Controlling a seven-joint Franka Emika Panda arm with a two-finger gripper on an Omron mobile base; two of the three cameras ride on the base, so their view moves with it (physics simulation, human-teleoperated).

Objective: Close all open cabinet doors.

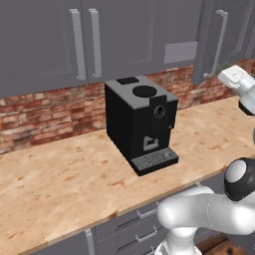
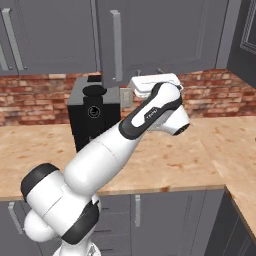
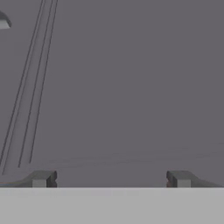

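- While the arm reaches up at the right edge of the left base view, a slate-grey open cabinet door (image 1: 219, 40) is seen swung out from the cabinet row, its silver bar handle (image 1: 218, 44) upright; the white wrist is seen just below & right of that door's lower edge.
- In the same view, two closed upper doors (image 1: 74, 40) are shown flush w/ the row, handles side by side, above a brick backsplash (image 1: 45, 112).
- A black coffee machine (image 1: 141, 123) is pictured standing on the wooden counter (image 1: 60, 184), near the wall, below the closed doors.
- Grey under-counter drawers (image 1: 134, 226) are visible at the counter's front edge.
- In the right base view, the open door (image 2: 160, 35) is seen from the other side w/ its bar handle at (image 2: 116, 45); the white hand is raised just under the door's bottom edge, beside the coffee machine (image 2: 90, 117). Contact betw. hand & door cannot be told here.
- More closed doors (image 2: 45, 35) are shown at left.
- In the hand view, the gripper (image 3: 111, 179) is shown w/ its fingertips (image 3: 41, 178) spread wide apart, nothing betw. them; a flat grey door panel (image 3: 131, 87) w/ recessed grooves at left is faced at close range.
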